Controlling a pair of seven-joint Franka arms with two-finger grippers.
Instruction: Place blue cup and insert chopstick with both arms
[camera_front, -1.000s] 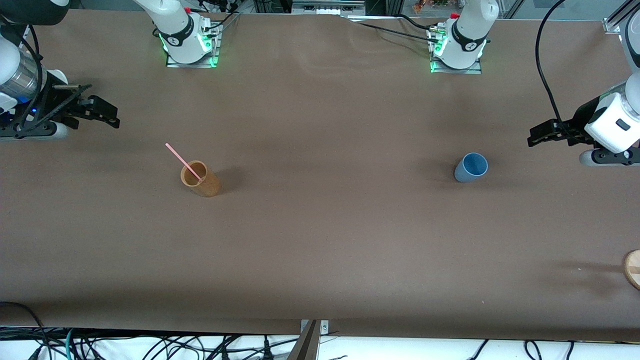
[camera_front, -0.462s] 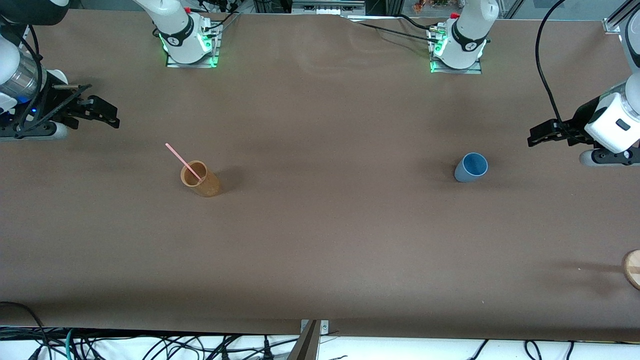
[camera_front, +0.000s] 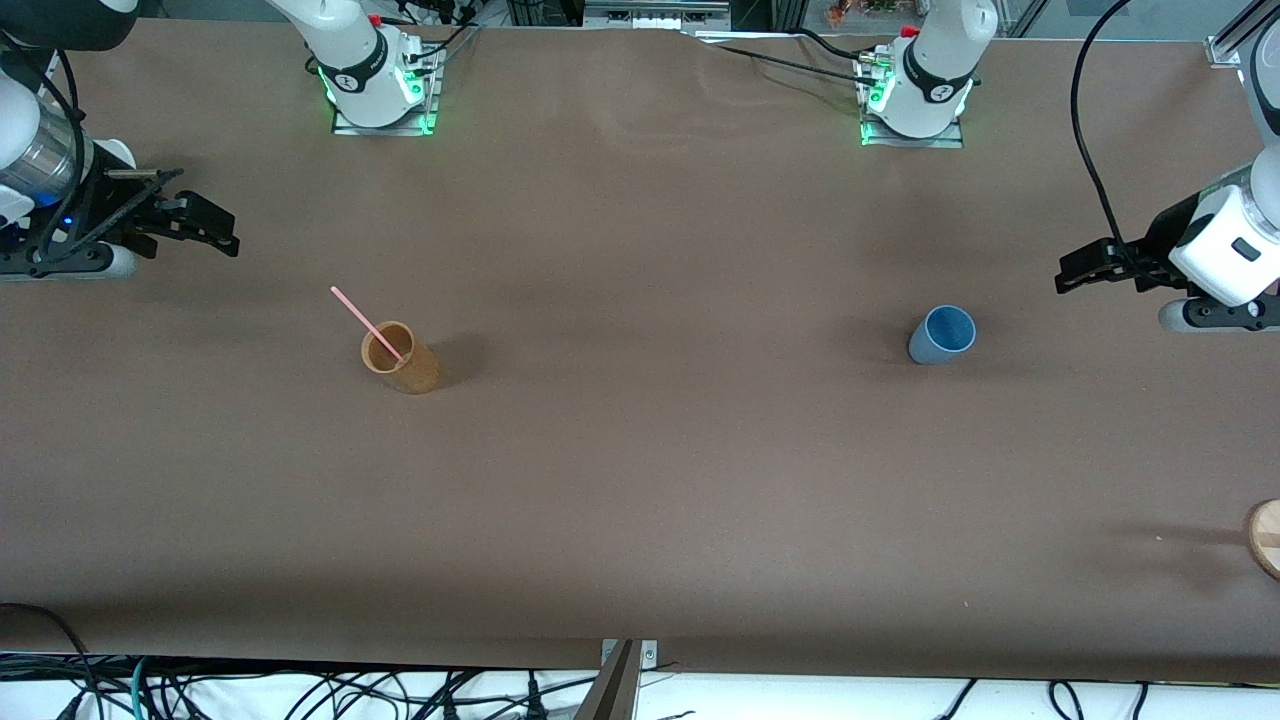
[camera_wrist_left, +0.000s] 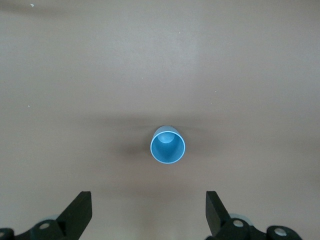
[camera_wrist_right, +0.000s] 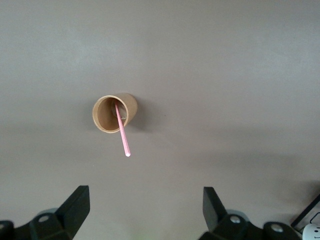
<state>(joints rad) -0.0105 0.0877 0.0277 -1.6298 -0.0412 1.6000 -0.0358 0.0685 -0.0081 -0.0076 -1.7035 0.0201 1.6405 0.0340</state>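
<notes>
Nothing has moved between the earlier frames and this one: both cups, the chopstick and both arms sit where they were a second ago.

The blue cup (camera_front: 941, 335) stands upright on the table (camera_front: 660, 480) toward the left arm's end, its open mouth up and its inside bare, as the left wrist view shows (camera_wrist_left: 168, 145). The chopstick (camera_front: 367, 323) is not in it. The pink stick leans in the brown cup (camera_front: 399, 358), which stands toward the right arm's end of the table, well apart from the blue cup; its lower end rests inside the cup and its upper end juts out past the rim, tilted toward the right arm. The right wrist view shows the same stick (camera_wrist_right: 122, 134) crossing the rim of the brown cup (camera_wrist_right: 114, 113).

The left gripper (camera_front: 1080, 272) hangs in the air over the table's left-arm end, near the blue cup but not touching it, its wrist roughly level and its fingers (camera_wrist_left: 80, 212) spread wide apart with nothing between them. The right gripper (camera_front: 212, 228) hangs over the right-arm end of the table, apart from the brown cup, its fingers (camera_wrist_right: 77, 204) likewise spread and holding nothing. Both arms wait.

A round wooden piece (camera_front: 1265, 538) lies at the table's edge on the left arm's end, nearer the front camera than the blue cup.
</notes>
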